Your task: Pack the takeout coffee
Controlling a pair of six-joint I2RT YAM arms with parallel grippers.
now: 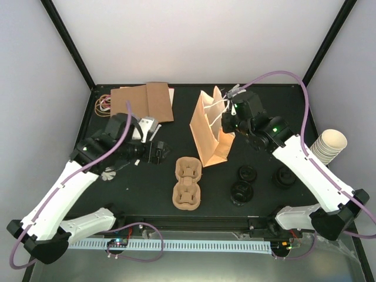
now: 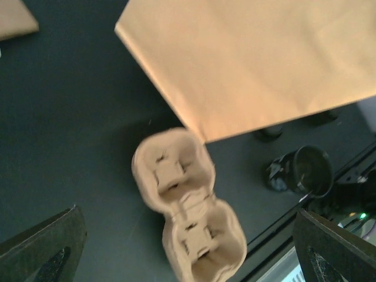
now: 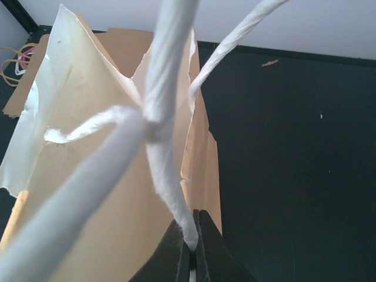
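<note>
Three takeout coffee cups with black lids stand on the right of the table: one [image 1: 247, 174], one [image 1: 241, 192] and one [image 1: 283, 177]. The left wrist view shows one cup [image 2: 308, 170] whole and parts of the other two. The brown pulp tray [image 1: 188, 182] lies empty in the middle, in front of an upright paper bag [image 1: 208, 129]. My left gripper [image 1: 158, 151] hovers left of the tray, open and holding nothing; from its wrist the tray [image 2: 188, 211] lies between the spread fingers [image 2: 47, 252]. My right gripper [image 3: 192, 241] is shut on the bag's white twisted handle [image 3: 167, 176], above the bag [image 3: 106, 194].
Flat brown paper bags [image 1: 144, 103] and rubber bands [image 1: 104, 104] lie at the back left, with a white object [image 1: 147, 126] beside my left arm. A stack of cream lidless cups [image 1: 329, 144] lies at the right edge. Black frame posts rise at the back corners.
</note>
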